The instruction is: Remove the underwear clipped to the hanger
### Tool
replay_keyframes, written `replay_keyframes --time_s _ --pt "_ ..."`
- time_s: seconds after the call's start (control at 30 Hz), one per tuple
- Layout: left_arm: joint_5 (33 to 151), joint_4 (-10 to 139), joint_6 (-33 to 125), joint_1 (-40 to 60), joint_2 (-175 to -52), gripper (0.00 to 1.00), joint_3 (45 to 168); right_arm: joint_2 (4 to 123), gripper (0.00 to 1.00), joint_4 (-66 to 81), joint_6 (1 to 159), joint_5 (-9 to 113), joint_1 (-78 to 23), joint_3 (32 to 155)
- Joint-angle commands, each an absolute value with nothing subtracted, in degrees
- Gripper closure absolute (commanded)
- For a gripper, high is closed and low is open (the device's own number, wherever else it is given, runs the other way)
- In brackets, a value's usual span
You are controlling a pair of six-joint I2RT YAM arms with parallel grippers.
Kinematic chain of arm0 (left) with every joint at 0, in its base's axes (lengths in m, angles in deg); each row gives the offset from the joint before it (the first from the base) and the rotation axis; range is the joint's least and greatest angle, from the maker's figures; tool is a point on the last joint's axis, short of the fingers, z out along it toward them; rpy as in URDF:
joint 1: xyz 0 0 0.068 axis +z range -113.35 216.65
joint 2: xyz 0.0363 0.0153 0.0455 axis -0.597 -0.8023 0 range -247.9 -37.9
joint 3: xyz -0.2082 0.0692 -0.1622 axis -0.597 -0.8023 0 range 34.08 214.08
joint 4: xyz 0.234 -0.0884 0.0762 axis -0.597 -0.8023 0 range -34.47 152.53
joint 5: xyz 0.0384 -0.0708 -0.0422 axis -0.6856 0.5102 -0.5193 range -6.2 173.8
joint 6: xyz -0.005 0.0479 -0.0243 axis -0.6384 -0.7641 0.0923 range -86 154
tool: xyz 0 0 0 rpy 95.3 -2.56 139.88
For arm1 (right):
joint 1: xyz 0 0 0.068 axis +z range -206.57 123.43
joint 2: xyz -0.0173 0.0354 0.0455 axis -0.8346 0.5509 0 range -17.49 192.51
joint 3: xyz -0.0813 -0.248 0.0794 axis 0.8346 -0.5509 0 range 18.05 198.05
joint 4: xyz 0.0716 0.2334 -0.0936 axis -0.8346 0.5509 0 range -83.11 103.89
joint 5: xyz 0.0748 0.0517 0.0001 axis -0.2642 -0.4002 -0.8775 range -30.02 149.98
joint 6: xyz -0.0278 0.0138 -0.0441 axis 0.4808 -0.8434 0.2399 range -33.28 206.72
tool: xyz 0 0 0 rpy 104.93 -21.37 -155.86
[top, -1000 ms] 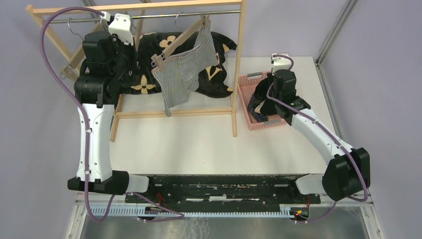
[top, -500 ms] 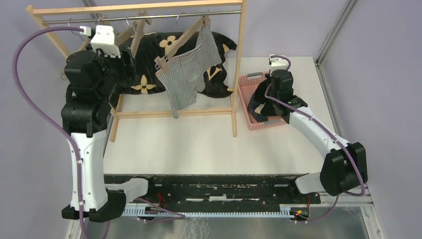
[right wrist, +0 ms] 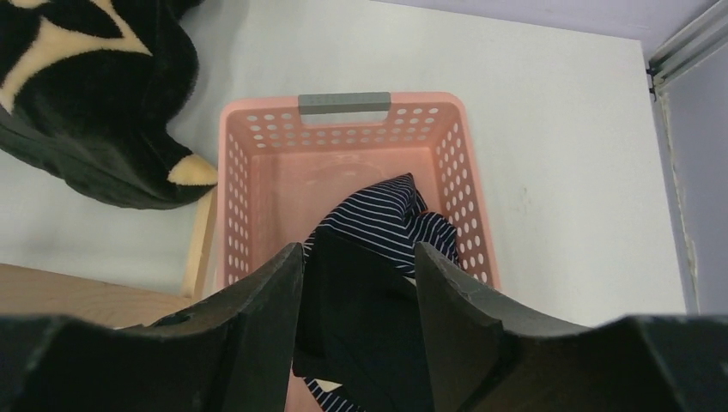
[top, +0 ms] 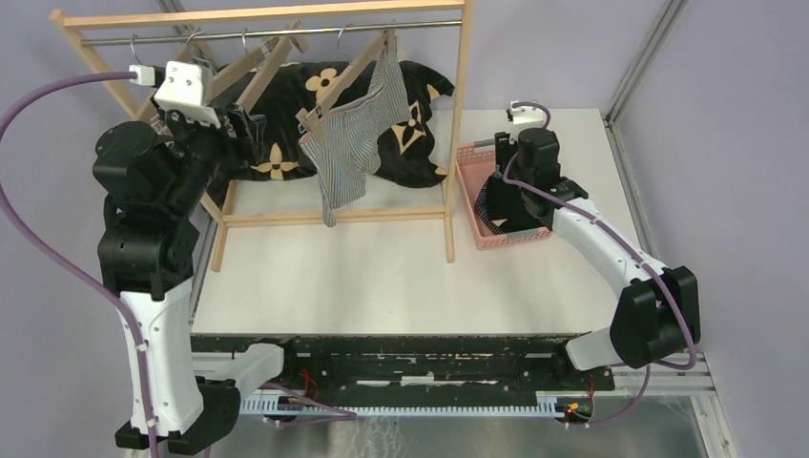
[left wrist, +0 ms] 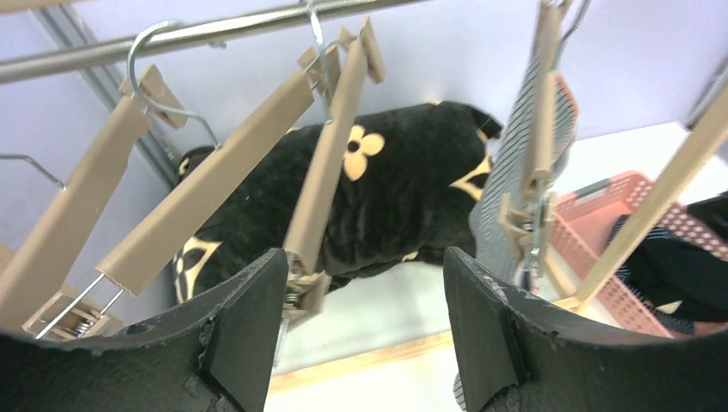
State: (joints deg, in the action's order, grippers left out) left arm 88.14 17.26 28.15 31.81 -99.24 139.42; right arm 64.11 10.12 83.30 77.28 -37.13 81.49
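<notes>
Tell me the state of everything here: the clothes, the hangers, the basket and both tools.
grey-white striped underwear: clipped to its hanger, hanging from the rail.
navy striped underwear: lying in the pink basket.
black underwear: in the basket, atop the navy piece.
pink basket: upright on the table.
empty hangers: on the rail, nothing clipped.
left tool: open, holding nothing.
right tool: open over the basket.
</notes>
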Motion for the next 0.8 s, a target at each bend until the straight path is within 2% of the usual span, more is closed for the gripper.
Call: replay_keyframes --time_s 0.0,0.17,0.43,0.77 --pt "95.0 22.54 31.89 32.0 -97.28 0.27 142.3 65.4 0.41 9.93 81.78 73.15 -37.23 84.66" --pt "101.34 23.76 33.35 32.0 -97.93 0.27 141.77 64.01 0.42 10.08 79.87 70.9 -37.21 83.43" --pt "109.88 32.97 37.58 32.04 -100.13 0.27 136.93 54.58 0.42 9.67 78.46 68.24 -36.36 78.0" --pt "111.09 36.28 41.83 31.82 -110.22 0.27 142.79 46.48 0.41 9.95 79.58 69.82 -33.56 75.51"
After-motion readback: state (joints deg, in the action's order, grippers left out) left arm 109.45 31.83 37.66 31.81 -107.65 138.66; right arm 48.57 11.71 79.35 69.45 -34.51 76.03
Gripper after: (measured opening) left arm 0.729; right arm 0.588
